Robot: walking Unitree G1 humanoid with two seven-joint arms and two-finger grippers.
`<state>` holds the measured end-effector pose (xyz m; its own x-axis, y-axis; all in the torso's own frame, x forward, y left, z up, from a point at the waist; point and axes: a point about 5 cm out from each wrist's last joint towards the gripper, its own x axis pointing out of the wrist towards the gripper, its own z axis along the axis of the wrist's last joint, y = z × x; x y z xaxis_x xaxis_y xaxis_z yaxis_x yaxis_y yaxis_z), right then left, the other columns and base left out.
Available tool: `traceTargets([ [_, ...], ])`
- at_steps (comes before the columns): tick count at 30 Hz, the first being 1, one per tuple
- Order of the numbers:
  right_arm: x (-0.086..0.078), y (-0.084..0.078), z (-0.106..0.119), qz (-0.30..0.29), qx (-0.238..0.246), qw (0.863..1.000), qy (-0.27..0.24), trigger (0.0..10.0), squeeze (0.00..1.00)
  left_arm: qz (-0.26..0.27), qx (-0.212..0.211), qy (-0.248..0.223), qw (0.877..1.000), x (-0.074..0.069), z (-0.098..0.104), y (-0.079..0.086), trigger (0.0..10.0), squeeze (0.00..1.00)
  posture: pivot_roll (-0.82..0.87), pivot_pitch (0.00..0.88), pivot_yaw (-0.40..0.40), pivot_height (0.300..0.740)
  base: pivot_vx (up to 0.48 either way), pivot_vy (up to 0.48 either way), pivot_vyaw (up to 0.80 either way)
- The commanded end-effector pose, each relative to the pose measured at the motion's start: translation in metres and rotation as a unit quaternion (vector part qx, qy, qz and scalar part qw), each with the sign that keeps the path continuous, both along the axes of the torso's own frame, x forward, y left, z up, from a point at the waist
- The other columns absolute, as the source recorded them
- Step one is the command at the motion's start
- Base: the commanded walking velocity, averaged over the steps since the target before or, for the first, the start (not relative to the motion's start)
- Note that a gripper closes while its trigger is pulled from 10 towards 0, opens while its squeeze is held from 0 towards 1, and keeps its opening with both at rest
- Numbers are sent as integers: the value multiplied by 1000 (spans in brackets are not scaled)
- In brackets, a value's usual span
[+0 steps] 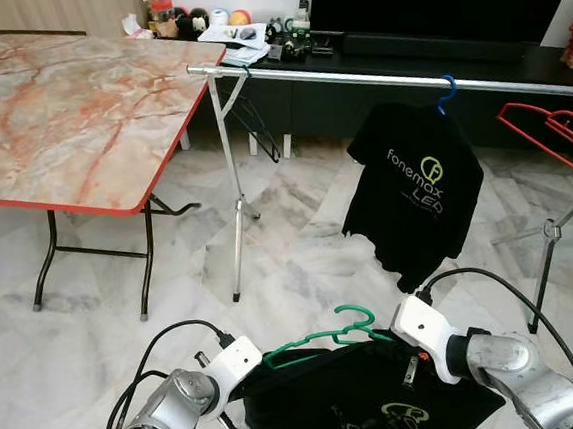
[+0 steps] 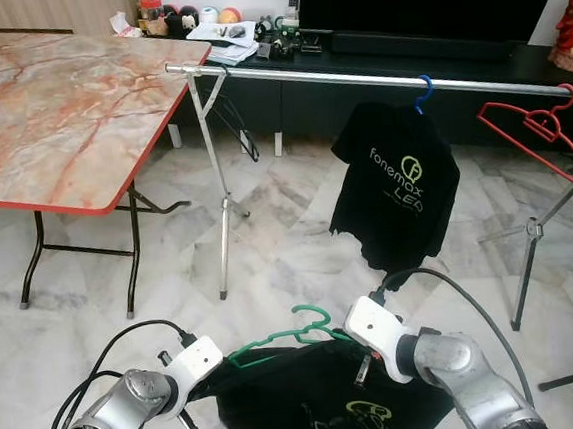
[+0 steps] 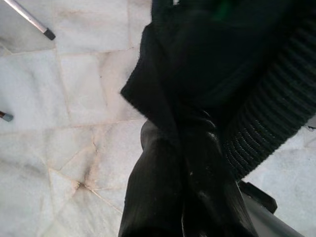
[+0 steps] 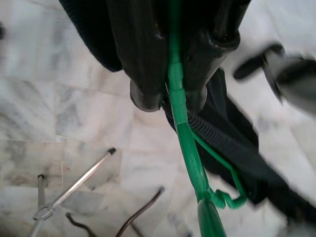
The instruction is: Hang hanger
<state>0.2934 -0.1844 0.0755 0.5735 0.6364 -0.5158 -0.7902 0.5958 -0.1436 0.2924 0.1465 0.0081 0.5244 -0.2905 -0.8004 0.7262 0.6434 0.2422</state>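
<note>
A green hanger (image 1: 329, 335) carrying a black T-shirt (image 1: 368, 400) is held low in front of me between both arms. My right gripper (image 4: 171, 97) is shut on the green hanger's wire (image 4: 189, 152) near its shoulder. My left gripper (image 3: 181, 129) is shut on the shirt's black cloth (image 3: 197, 59) at the other shoulder. The silver clothes rail (image 1: 355, 74) runs across the room ahead, well above and beyond the hanger. On it hang a black printed T-shirt (image 1: 417, 191) on a blue hanger (image 1: 445, 91), a red hanger (image 1: 552, 126) and a black hanger (image 1: 255, 127).
A marble-top folding table (image 1: 67, 113) with a red edge stands at the left, touching the rail's left end. The rail's tripod legs (image 1: 233, 219) stand on the marble floor. A dark TV cabinet (image 1: 403, 59) lies behind the rail. Open rail runs between the black and blue hangers.
</note>
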Motion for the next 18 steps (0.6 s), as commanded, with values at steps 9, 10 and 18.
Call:
traceTargets([
  [9, 36, -64, 94, -199, 179, 952, -149, 10000, 0, 59, 137, 160, 976, -63, -44, 85, 0, 0, 56, 100, -67, 740, 0, 0, 0],
  [10, 36, -64, 95, -201, 184, 951, -148, 10000, 0, 58, 136, 160, 976, -63, -44, 85, 0, 0, 56, 100, -67, 740, 0, 0, 0],
  [18, 28, -50, 59, -169, 103, 976, -86, 10000, 0, 136, 58, -1, 989, -21, -18, 73, 10000, 0, 58, 100, -69, 740, 0, 0, 0],
])
